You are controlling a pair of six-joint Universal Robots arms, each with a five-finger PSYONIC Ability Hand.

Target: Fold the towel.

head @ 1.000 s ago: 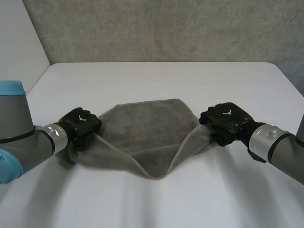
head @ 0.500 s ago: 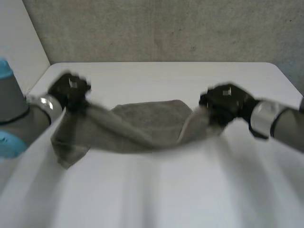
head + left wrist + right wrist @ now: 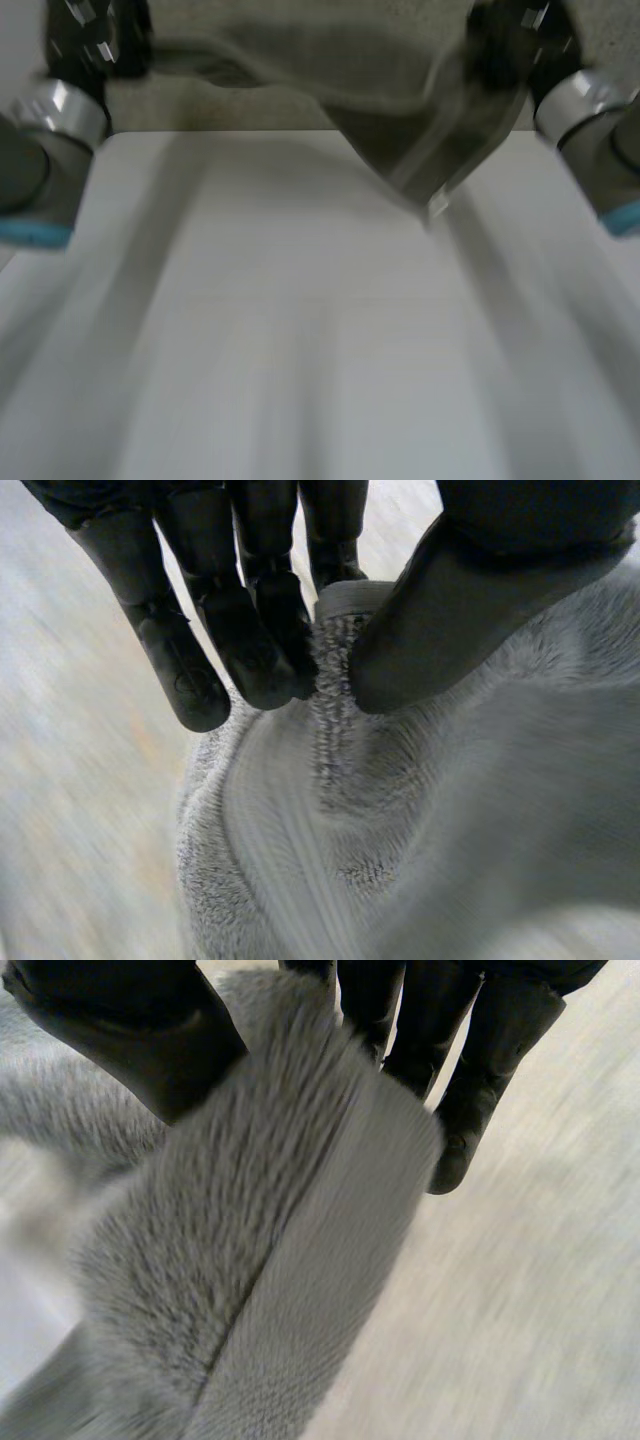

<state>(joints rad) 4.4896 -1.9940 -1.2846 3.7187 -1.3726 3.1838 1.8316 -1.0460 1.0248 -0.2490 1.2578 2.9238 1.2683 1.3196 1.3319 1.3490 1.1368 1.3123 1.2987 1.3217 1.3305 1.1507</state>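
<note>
The grey towel (image 3: 400,110) hangs in the air above the far half of the white table (image 3: 300,330), stretched between my two hands. My left hand (image 3: 95,35) is raised high at the far left and pinches the towel's hemmed edge (image 3: 335,670) between thumb (image 3: 470,600) and fingers (image 3: 250,620). My right hand (image 3: 520,45) is raised at the far right, with its thumb (image 3: 130,1030) and fingers (image 3: 470,1070) pinching the towel (image 3: 250,1260). The cloth sags from both hands to a point near the right hand.
A grey concrete wall (image 3: 250,105) rises behind the table's far edge. The white tabletop lies bare beneath the lifted towel.
Both hands have risen fast from the table, carrying the towel up off the surface. The left hand closed on its corner at the start of the lift.
</note>
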